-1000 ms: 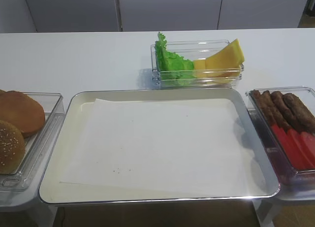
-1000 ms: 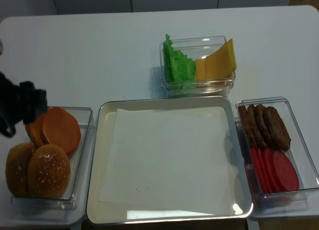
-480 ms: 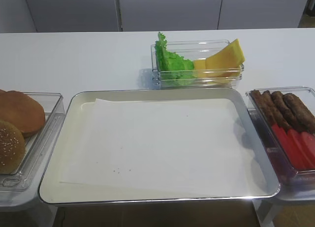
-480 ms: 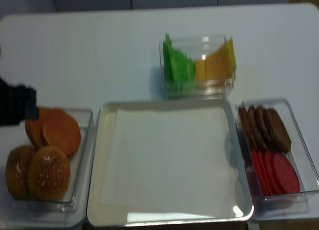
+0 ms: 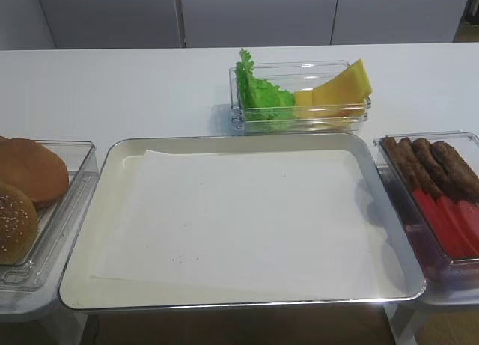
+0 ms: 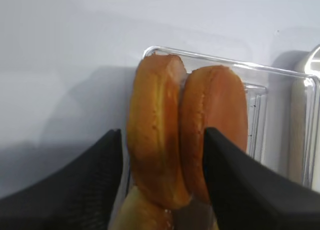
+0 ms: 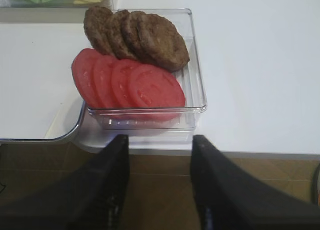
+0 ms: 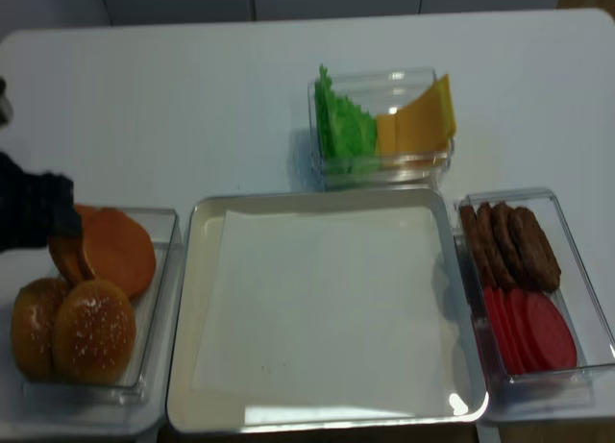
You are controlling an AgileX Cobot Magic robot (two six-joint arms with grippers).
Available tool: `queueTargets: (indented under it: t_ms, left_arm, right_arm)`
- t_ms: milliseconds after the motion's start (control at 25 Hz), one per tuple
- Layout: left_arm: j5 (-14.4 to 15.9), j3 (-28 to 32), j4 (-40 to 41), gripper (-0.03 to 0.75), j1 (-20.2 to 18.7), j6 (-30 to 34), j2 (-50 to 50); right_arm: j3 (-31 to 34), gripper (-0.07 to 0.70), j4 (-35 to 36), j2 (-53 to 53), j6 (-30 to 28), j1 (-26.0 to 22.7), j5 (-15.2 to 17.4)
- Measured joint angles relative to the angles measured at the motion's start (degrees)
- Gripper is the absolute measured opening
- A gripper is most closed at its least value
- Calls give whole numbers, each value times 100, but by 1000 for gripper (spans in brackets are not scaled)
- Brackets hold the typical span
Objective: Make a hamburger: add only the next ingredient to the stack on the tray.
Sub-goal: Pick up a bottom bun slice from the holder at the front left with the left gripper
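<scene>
Bottom bun half: standing on edge in the clear bun bin, showing a smooth golden-brown crust and a paler rim along its upper edge (cut face not visible from the left wrist view).
Other plain bun: leaning against the first, touching it side to side, orange-brown crust facing out.
Seeded bun tops: two sitting at the near end of the same bin, domed, speckled with sesame.
Tray: lying at the centre of the white table, shiny metal, lined with white paper, carrying no food.
Patties: four overlapping in the far half of the right-hand bin.
Tomato slices: four overlapping in the near half of that bin.
Lettuce and cheese: sharing one bin behind the tray (pieces too bunched to count).
Left gripper: hanging over the bun bin with fingers spread, the bun half lying between them nearer the left finger; contact not clear.
Right gripper: hovering off the table's near edge, fingers apart, holding nothing, the patty and tomato bin just ahead of it.
</scene>
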Motion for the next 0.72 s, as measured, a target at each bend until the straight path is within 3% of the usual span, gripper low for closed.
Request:
queueTargets:
  t_ms: [240,480,720]
  left_arm:
    - [-181,-9,-9,376,0,17,70]
    - [-222,-9,11,296,0,17,70]
    - [-222,-9,112,281,0,30,70]
  right_arm:
    - [0,323,0,0,0,0,0]
    - [0,323,0,0,0,0,0]
    - [0,323,0,0,0,0,0]
